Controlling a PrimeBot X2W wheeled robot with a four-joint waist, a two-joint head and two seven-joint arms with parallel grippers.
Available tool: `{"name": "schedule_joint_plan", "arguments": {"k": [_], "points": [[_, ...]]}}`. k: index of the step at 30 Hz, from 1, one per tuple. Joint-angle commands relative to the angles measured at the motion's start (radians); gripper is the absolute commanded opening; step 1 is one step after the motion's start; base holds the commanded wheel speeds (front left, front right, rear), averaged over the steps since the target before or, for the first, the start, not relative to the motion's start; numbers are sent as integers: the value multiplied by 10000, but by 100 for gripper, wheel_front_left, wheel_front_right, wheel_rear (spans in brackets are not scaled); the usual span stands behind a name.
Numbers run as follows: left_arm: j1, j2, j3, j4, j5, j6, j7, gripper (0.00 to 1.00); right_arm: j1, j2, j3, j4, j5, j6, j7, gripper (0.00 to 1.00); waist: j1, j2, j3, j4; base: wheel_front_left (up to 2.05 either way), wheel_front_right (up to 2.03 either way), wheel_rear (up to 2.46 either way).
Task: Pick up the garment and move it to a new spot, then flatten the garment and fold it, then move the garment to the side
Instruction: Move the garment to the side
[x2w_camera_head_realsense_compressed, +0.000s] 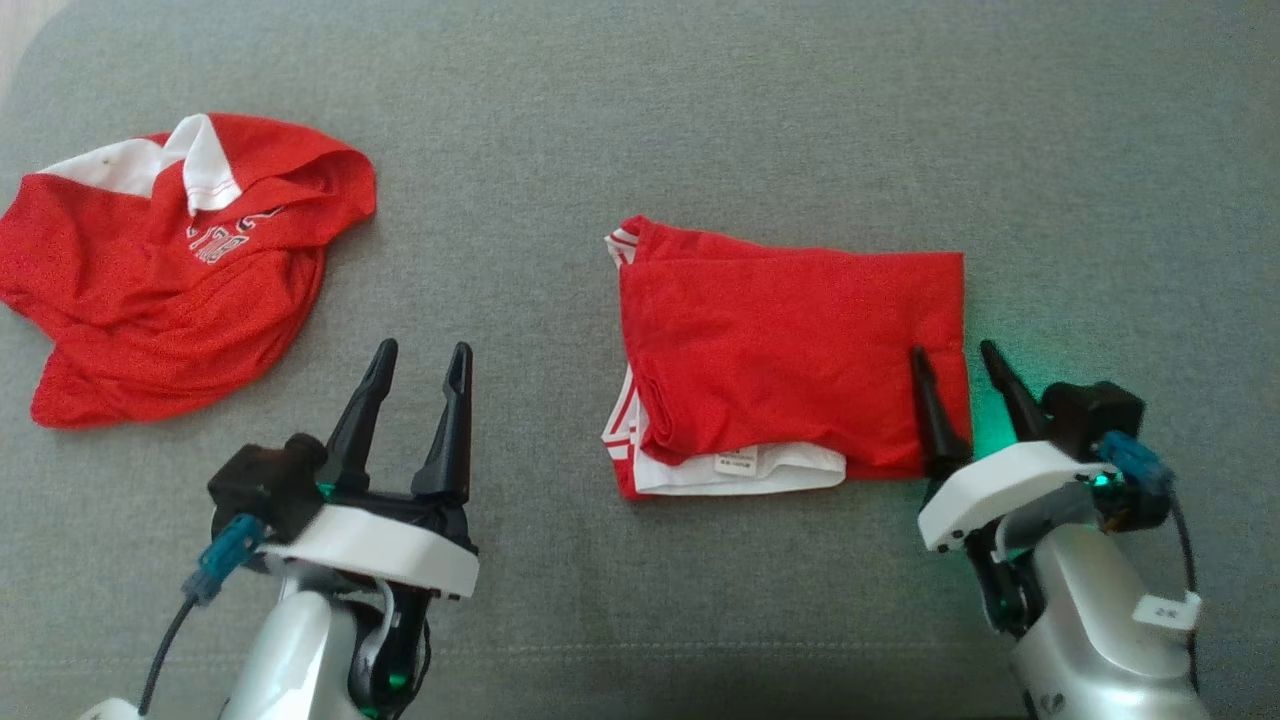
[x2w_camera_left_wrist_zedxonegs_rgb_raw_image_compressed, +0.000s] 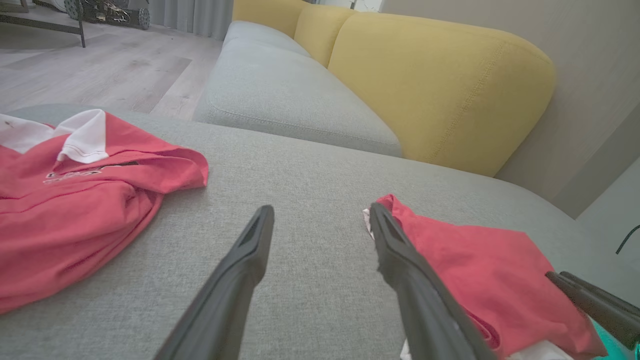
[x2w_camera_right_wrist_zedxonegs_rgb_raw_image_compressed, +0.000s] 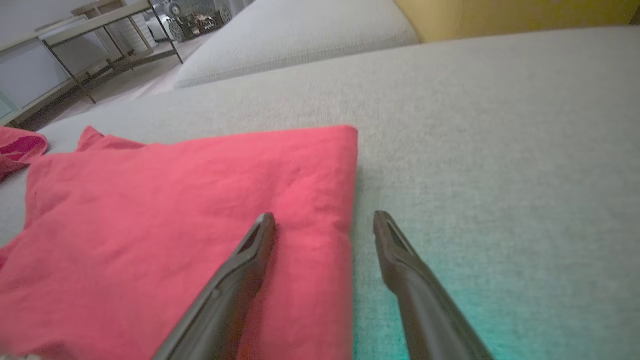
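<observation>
Looking down from the head view, the folded red garment with white trim (x2w_camera_head_realsense_compressed: 790, 360) lies as a neat rectangle right of centre on the grey woven cushion (x2w_camera_head_realsense_compressed: 640, 120), its long axis running left to right. The right gripper (x2w_camera_head_realsense_compressed: 950, 350) stands at the garment's right short edge, fingers spread wide and empty: the inner one over the red cloth, the outer one over bare grey. The left gripper (x2w_camera_head_realsense_compressed: 422, 350), equally wide and empty, sits well apart to the left, between the folded garment and a crumpled red polo shirt with a white collar (x2w_camera_head_realsense_compressed: 170, 280).

From the left wrist view, the left gripper (x2w_camera_left_wrist_zedxonegs_rgb_raw_image_compressed: 320, 210) points at bare cushion; the folded garment (x2w_camera_left_wrist_zedxonegs_rgb_raw_image_compressed: 475, 260) lies off to its right, the polo shirt (x2w_camera_left_wrist_zedxonegs_rgb_raw_image_compressed: 75, 215) to its left, and yellow backrests (x2w_camera_left_wrist_zedxonegs_rgb_raw_image_compressed: 440, 85) rise behind.

From the right wrist view, the right gripper (x2w_camera_right_wrist_zedxonegs_rgb_raw_image_compressed: 322, 216) straddles the garment's (x2w_camera_right_wrist_zedxonegs_rgb_raw_image_compressed: 190, 210) edge, though contact cannot be judged. Folding looks finished, so moving aside likely remains; the right arm is clearly nearer, and the cloth extends leftward from its fingers.
</observation>
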Motion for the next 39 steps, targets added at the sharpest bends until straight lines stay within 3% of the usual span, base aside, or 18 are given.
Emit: {"name": "schedule_joint_plan", "arguments": {"k": [1, 4, 5, 6, 12, 17, 22, 28, 29, 39], "points": [[-385, 72, 291, -268, 72, -23, -120, 100, -324, 54, 379, -16, 143, 65, 98, 100, 0, 0, 61, 72, 0, 0, 0], [-442, 72, 279, -265, 81, -33, -120, 100, -495, 54, 634, 427, 286, 65, 317, 100, 0, 0, 135, 113, 0, 0, 0], [-467, 72, 286, -259, 87, -36, -120, 100, -562, 54, 701, 544, 376, 65, 363, 44, 0, 0, 149, 120, 0, 0, 0], [-491, 72, 297, -253, 101, -39, -120, 100, -645, 54, 710, 630, 319, 65, 314, 0, 0, 0, 160, 121, 0, 0, 0], [-611, 72, 350, -266, 148, -49, -120, 100, -1149, -105, 834, 865, -452, 65, -128, 0, 0, 0, 196, 57, 0, 0, 0], [-749, 72, 291, -413, 198, -57, -120, 100, -1766, -733, 1556, 299, -1788, 65, -496, 0, 0, 0, 231, -123, 0, 0, 0], [-1119, 72, 137, -648, 392, -72, -120, 100, -2609, -1535, 2205, -229, -2175, 65, -178, 0, 0, 0, 404, -372, 0, 0, 0], [-2049, 72, -262, -1000, 683, -92, -120, 100, -4128, -3060, 3282, -737, -1313, 65, 738, 0, 0, 0, 1277, -628, 0, 0, 0], [-2049, 72, -262, -1000, 683, -92, -120, 100, -4128, -3060, 3282, -737, -1313, 65, 738, 0, 0, 0, 1277, -628, 0, 0, 0], [-3561, 320, -1059, -1090, 735, -103, -120, 100, -5988, -5486, 3256, -484, 713, 65, 1687, 0, 0, 0, 2633, -871, 0, 0, 0]]}}
